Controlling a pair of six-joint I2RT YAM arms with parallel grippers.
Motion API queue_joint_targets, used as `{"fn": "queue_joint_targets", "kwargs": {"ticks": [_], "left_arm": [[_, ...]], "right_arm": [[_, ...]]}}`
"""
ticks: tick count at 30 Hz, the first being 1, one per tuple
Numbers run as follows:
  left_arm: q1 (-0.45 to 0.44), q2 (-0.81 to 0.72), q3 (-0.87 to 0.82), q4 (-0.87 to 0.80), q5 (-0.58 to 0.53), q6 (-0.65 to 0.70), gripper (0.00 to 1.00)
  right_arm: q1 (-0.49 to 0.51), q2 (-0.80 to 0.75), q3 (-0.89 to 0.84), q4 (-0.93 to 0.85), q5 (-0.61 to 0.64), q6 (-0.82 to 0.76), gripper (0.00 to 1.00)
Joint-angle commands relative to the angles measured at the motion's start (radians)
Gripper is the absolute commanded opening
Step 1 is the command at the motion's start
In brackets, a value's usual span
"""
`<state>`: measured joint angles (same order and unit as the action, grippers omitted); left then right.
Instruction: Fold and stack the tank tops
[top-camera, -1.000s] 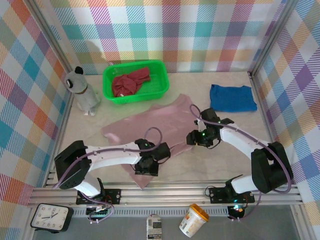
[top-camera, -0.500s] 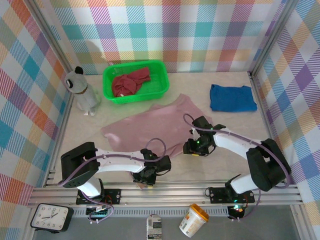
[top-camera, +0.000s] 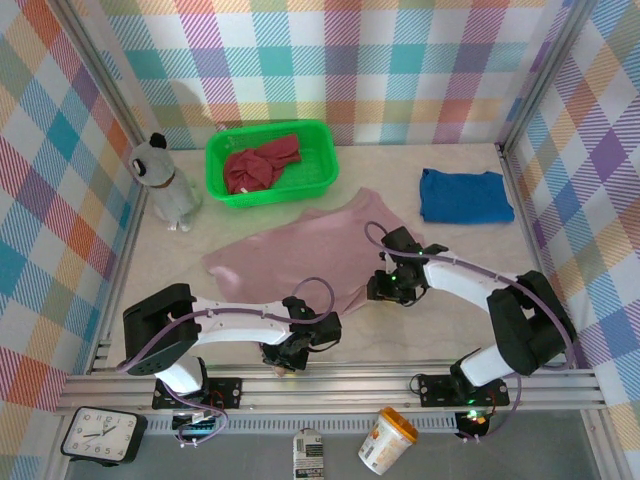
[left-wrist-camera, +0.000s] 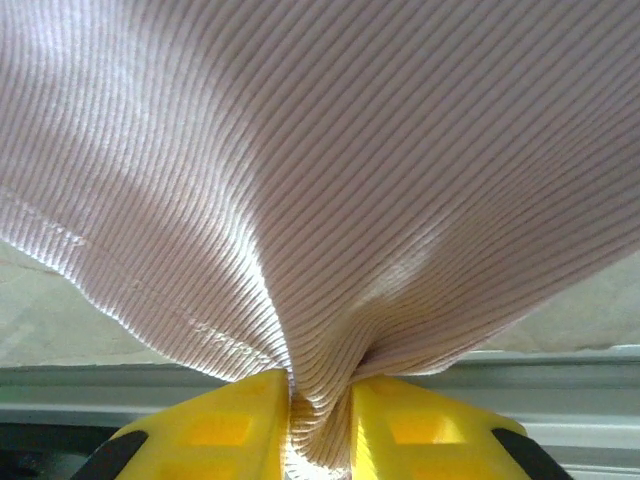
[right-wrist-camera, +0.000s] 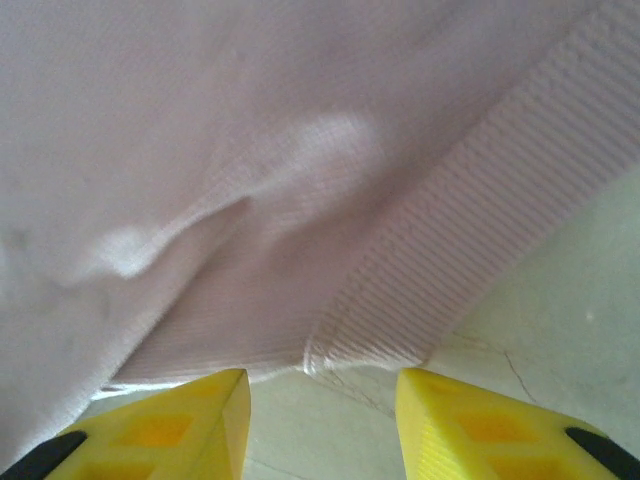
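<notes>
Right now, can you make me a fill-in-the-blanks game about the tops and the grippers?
The red top lies in the ____.
The pink top is pinched by the ____.
The right gripper stands ____ at the pink top's hem.
Missing words: basket; left gripper; open.

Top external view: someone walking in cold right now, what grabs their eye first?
The mauve-pink tank top spread across the middle of the table, with the left hand pinching its near hem at the front edge and the right hand open just short of its right edge. Then the green basket at the back holding the crumpled dark red top, and the blue top lying at back right.
</notes>
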<state>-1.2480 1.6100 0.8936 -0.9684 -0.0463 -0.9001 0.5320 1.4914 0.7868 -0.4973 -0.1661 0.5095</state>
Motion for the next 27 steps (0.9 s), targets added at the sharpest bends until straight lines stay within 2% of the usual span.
{"fn": "queue_joint_targets", "kwargs": {"ticks": [1, 5, 10, 14, 19, 23, 27], "left_arm": [[-0.006, 0.001, 0.003, -0.044, -0.009, 0.013, 0.20], [-0.007, 0.013, 0.016, -0.060, -0.003, 0.034, 0.13], [-0.003, 0.005, 0.040, -0.114, -0.018, 0.069, 0.02], [0.011, -0.008, 0.062, -0.152, -0.017, 0.091, 0.00], [0.027, -0.049, 0.051, -0.159, 0.026, 0.112, 0.00], [0.026, -0.038, 0.023, -0.085, 0.102, 0.122, 0.01], [0.027, -0.007, 0.065, -0.071, 0.127, 0.159, 0.02]], "right_arm": [[0.006, 0.049, 0.012, 0.022, -0.002, 0.007, 0.44], [0.007, 0.078, 0.028, -0.013, 0.008, -0.020, 0.41], [0.006, 0.027, 0.025, -0.068, 0.055, -0.028, 0.23], [0.003, -0.003, 0.016, -0.094, 0.066, -0.037, 0.12], [0.003, -0.068, 0.000, -0.165, 0.082, -0.057, 0.11], [0.002, -0.047, -0.010, -0.171, 0.053, -0.075, 0.11], [0.002, -0.036, -0.001, -0.175, 0.028, -0.083, 0.11]]}}
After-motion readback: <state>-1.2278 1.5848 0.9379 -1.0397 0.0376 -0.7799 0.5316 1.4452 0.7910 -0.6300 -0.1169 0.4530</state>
